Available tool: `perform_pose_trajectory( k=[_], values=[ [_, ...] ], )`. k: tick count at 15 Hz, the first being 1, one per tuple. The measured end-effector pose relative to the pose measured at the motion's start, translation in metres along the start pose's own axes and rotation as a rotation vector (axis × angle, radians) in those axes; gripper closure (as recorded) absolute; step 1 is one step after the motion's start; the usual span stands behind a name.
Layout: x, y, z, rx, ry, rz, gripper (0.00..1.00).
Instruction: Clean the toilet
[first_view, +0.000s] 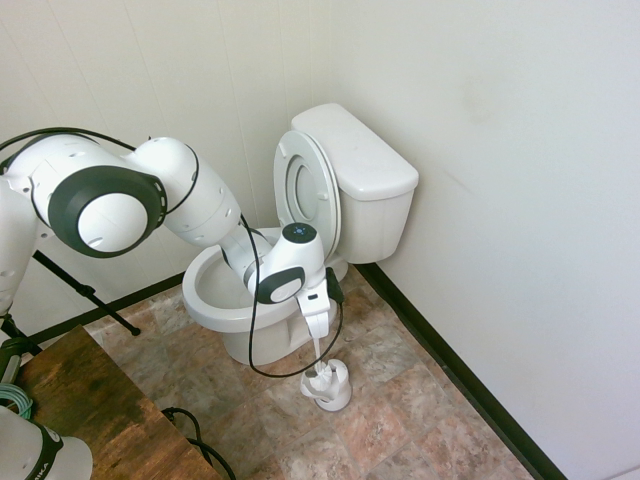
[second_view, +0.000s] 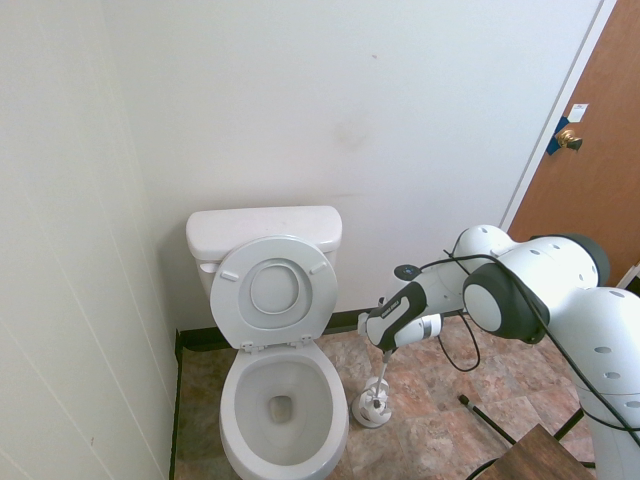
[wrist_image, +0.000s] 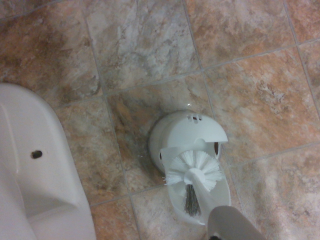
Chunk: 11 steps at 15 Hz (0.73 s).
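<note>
The white toilet (first_view: 215, 300) stands in the corner with its seat and lid (first_view: 305, 190) raised against the tank (first_view: 365, 170); its bowl (second_view: 285, 400) is open. Beside the bowl, my gripper (first_view: 318, 328) points down over a small white brush holder (first_view: 328, 385) on the floor. It is shut on the thin handle of the toilet brush (second_view: 381, 375). In the wrist view the white bristle head (wrist_image: 194, 167) sits at the mouth of the holder (wrist_image: 187, 132). Whether the head rests in the holder I cannot tell. The toilet's base (wrist_image: 40, 190) shows at the side of that view.
Walls close the toilet in behind and on one side, with a black baseboard (first_view: 450, 365) along the tiled floor (first_view: 400, 420). A brown wooden table (first_view: 90, 410) stands near the arm's base. A brown door (second_view: 600, 150) is at the far side.
</note>
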<state>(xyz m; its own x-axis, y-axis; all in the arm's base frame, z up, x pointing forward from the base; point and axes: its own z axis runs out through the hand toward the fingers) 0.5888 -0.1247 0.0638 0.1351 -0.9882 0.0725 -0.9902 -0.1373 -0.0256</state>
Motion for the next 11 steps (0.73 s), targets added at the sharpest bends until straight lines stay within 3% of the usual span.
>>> perform_pose_trajectory(
  k=[7,11],
  values=[
    [0.027,-0.015,0.065,-0.042,-0.038,0.026,1.0],
    [0.044,-0.029,0.073,-0.05,-0.055,0.039,1.0]
  ],
)
